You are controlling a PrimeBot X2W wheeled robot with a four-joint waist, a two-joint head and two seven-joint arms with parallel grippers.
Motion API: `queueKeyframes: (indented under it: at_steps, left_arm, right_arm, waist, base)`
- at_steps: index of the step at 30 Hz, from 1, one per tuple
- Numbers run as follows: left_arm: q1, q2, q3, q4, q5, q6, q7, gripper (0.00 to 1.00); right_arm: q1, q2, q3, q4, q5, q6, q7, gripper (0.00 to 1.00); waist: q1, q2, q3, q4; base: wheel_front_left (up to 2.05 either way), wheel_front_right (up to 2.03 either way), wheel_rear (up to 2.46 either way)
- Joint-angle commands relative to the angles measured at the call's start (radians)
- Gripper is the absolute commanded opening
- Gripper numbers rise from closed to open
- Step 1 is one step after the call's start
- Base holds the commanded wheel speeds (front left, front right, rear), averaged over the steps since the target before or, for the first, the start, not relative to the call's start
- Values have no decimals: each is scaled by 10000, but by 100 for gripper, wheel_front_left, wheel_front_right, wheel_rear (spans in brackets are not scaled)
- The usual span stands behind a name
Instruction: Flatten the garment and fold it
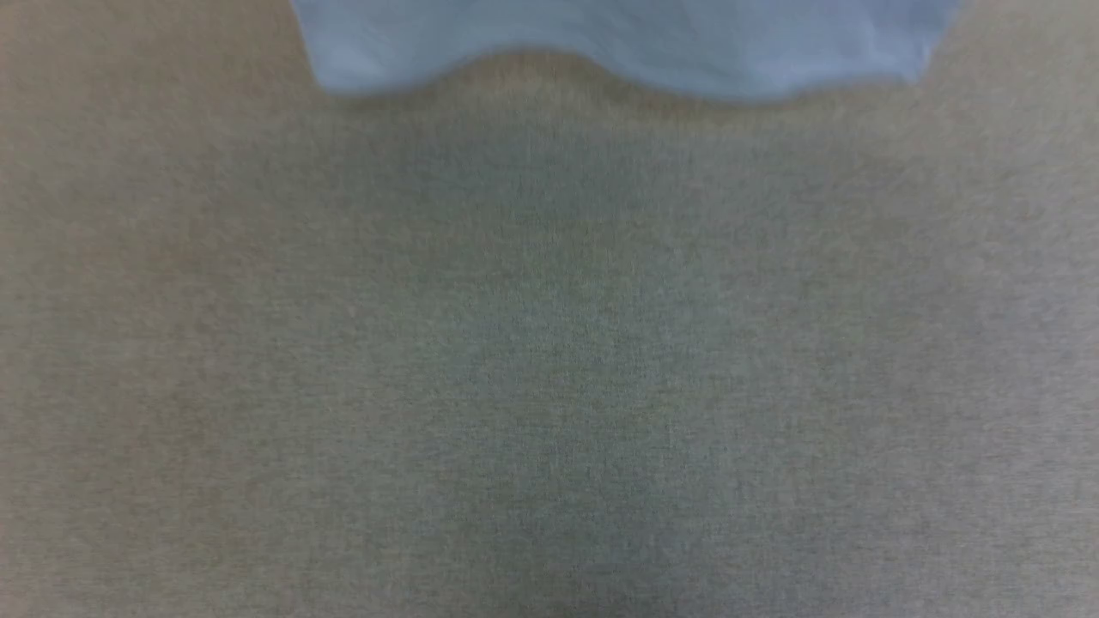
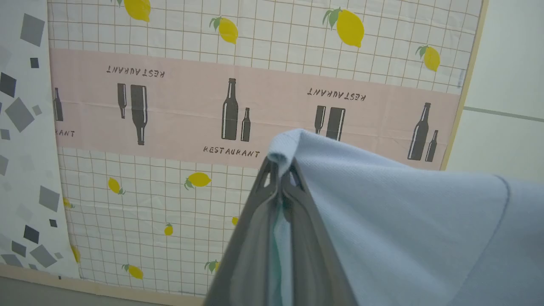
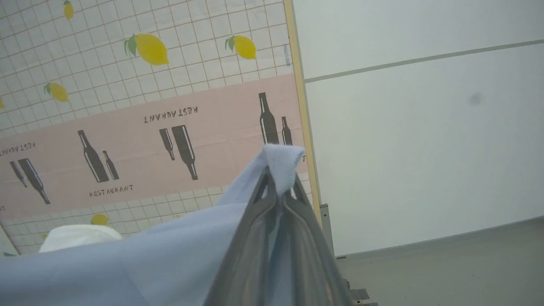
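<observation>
The garment (image 1: pixel 627 43) is light blue cloth, and its wavy lower edge hangs across the top of the head view above a grey-beige fabric surface (image 1: pixel 549 360). In the left wrist view my left gripper (image 2: pixel 279 168) is shut on a corner of the garment (image 2: pixel 403 229), which drapes off to the right. My right gripper (image 3: pixel 278 176) is likewise shut on another corner of the garment (image 3: pixel 127 267), with the cloth spreading to the left. A white fabric piece (image 3: pixel 78 236) peeks over the cloth's edge.
Ahead of both wrists stands a panel (image 2: pixel 255 85) printed with lemons, bottles and the word RESTAURANT. A pale wall (image 3: pixel 425 127) runs to its right, with grey floor (image 3: pixel 446 267) below. A panel with grey squares (image 2: pixel 21 127) stands at the left.
</observation>
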Motion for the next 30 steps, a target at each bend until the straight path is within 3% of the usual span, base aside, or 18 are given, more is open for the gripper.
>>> queueKeyframes:
  at_steps: [1,9,14,22,30]
  left_arm:
    - [-397,113,2,97,139,-68,-258,0]
    - [-634,-51,44,476,31,-276,-1097,0]
    - [-26,-194,80,1134,-212,-460,-1487,0]
    - [2017,-922,-212,2172,-798,-869,-2367,0]
    - [5497,-2178,-1037,2491,-1664,-994,-3287,0]
  right_arm:
    - [-323,-22,26,288,-29,-13,-300,0]
    - [-1072,-20,279,1835,215,-13,-1399,0]
    - [-626,-19,537,2576,556,-13,-1933,0]
    - [1950,-19,1445,2873,1779,-13,-2653,0]
    - [6594,-19,3274,1967,3352,-13,-2976,0]
  waist:
    - [-1,42,1326,-74]
    - [-1,42,1733,156]
    - [-1,42,1596,303]
    - [-1,42,415,561]
    - [-1,42,-1809,734]
  base:
    - [0,0,0]
    - [0,0,0]
    - [0,0,0]
    - [0,0,0]
    - [0,0,0]
